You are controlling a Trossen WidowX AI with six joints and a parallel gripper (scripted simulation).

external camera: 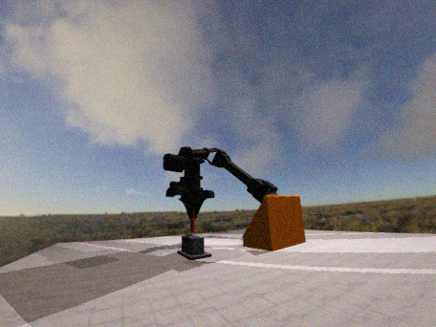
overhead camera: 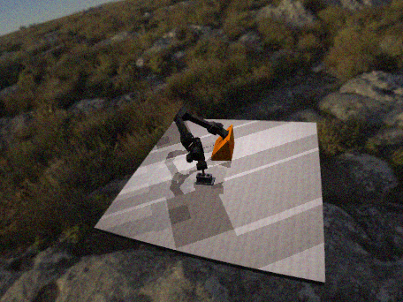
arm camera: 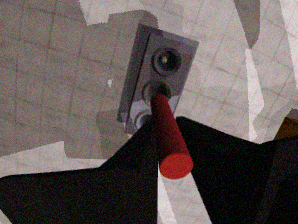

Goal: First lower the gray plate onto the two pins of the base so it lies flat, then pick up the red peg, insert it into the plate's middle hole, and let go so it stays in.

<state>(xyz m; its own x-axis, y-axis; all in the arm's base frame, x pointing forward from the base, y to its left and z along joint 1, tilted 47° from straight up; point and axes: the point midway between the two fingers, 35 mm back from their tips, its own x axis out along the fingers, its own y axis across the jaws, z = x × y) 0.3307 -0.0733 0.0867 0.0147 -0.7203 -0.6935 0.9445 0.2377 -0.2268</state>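
Note:
My gripper [overhead camera: 203, 169] [external camera: 193, 217] [arm camera: 165, 125] is shut on the red peg [external camera: 192, 226] [arm camera: 172, 142] and holds it nearly upright. The gray plate [external camera: 192, 246] [arm camera: 186, 52] sits as a dark block on the base [external camera: 206, 255], and looks level in the exterior view. In the wrist view a pin shows in the plate's far hole; the near hole is partly hidden by a finger. The peg's lower end is at the middle hole, close to the plate's top. Whether it has entered cannot be told. Most of the peg stands above the plate.
An orange wedge-shaped block [overhead camera: 224, 147] [external camera: 282, 222] stands by the arm's foot, to the right of the plate in the exterior view. The pale tabletop [overhead camera: 278, 185] [external camera: 268, 296] carries shadows and bright stripes. Rocks and brush lie beyond its edges.

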